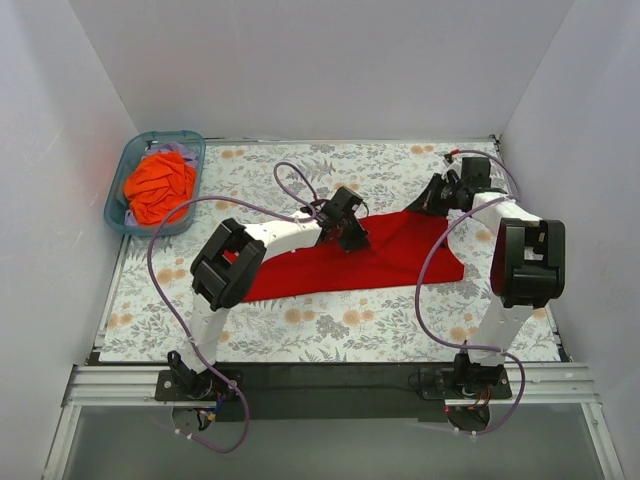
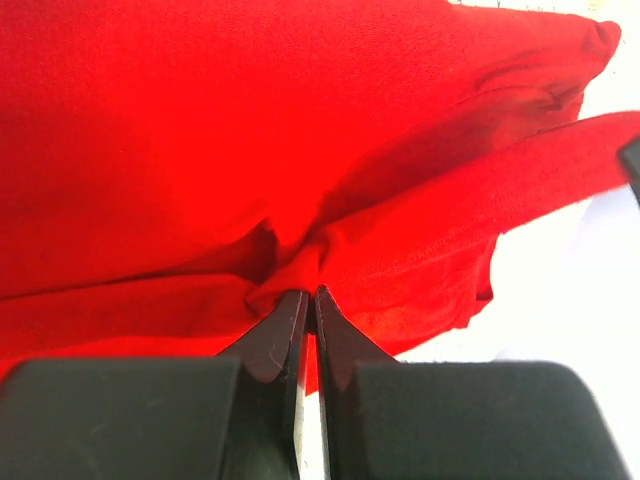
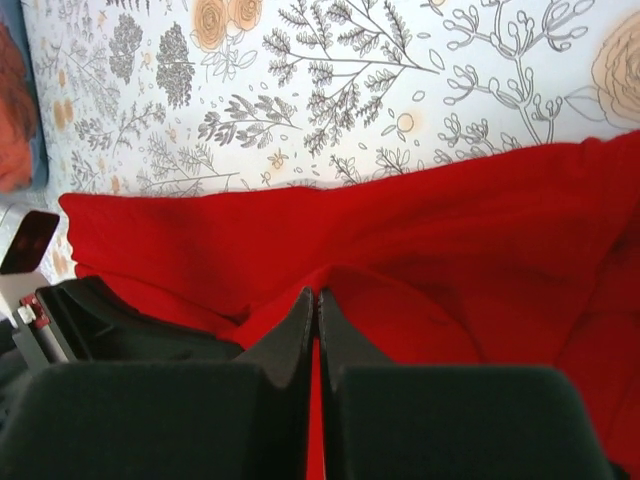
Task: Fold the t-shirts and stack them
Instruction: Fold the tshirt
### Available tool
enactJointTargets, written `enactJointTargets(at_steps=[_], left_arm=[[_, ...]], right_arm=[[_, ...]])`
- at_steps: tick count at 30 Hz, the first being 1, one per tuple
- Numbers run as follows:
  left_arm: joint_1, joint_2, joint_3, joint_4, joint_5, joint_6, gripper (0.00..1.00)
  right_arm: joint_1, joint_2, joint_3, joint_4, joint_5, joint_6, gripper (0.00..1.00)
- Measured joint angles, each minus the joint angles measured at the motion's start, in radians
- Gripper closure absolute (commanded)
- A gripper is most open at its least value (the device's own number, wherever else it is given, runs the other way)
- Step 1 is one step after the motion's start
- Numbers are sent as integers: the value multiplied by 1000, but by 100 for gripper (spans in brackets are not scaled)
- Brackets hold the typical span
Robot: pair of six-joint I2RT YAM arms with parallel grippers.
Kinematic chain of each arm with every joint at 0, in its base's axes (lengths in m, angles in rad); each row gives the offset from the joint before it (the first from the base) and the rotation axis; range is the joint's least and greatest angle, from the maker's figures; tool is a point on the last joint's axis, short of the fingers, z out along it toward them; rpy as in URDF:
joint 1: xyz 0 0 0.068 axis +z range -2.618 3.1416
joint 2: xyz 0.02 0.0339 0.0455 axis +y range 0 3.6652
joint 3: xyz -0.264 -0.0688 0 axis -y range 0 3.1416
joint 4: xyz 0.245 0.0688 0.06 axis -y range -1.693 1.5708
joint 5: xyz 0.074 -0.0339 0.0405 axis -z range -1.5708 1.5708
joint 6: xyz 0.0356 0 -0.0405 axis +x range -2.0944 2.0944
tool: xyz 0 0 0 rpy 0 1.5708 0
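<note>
Nearest, the left end effector (image 2: 308,300) and right end effector (image 3: 315,298) are each pressed together, pinching the red t-shirt (image 1: 400,250) spread mid-worktop (image 1: 400,322). It looks light and limp, best held at hems. Far left, the orange t-shirt (image 1: 160,185) sits crumpled in the bin (image 1: 168,134).

Red tee (image 1: 395,258): plain bright red cloth, lying on the table (image 1: 330,330), centre to right. It is not folded neatly. It forms a long flat band running from the near left towards the right, with a broader lobe rising to the far side. It has soft creases, and the far edge is gathered into small raised ridges.

Orange tee (image 1: 160,186): bright orange, crumpled in a heap inside the bin (image 1: 170,135) at the far left corner, well apart from the red tee.
</note>
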Motion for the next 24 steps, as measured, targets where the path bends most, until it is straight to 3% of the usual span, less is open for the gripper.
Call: enactJointTargets(at_steps=[12,24], left_arm=[[12,-2,0,-35,100,19,100],[32,-2,6,-106,152,60,100]], right_arm=[[-18,-67,-136,-83,64,-19,99],[-18,-132,-145,-162,120,-44,99]])
